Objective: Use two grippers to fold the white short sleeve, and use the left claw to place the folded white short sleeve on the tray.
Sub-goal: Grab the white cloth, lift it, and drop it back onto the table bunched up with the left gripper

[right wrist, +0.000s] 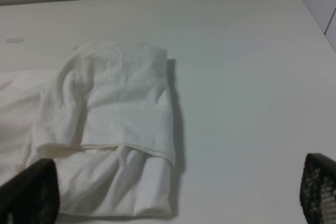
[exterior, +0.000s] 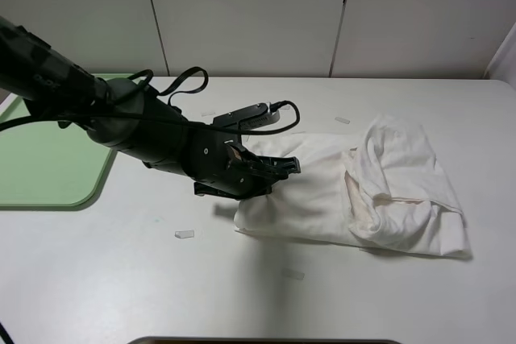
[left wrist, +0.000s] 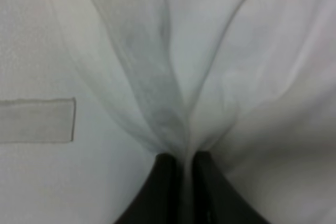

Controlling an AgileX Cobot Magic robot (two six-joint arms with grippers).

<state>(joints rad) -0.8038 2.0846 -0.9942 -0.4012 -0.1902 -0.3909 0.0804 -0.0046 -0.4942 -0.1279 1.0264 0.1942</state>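
Note:
The white short sleeve [exterior: 363,191] lies crumpled in a folded heap on the white table, right of centre. My left gripper [exterior: 294,167], black and bulky, reaches across from the left onto the shirt's left part. In the left wrist view my left gripper [left wrist: 181,162] is shut on a pinched ridge of the white cloth [left wrist: 157,77], which fans out from the fingertips [left wrist: 163,182]. The right wrist view shows the shirt [right wrist: 115,108] ahead, and my right gripper [right wrist: 176,190] open with its fingers wide apart and nothing between them. The light-green tray [exterior: 48,167] sits at the far left.
Small pale tape strips [exterior: 185,234] [exterior: 342,120] lie on the table, one [left wrist: 37,120] beside the pinched cloth. A black cable [exterior: 189,78] loops behind the left arm. White panels stand behind the table.

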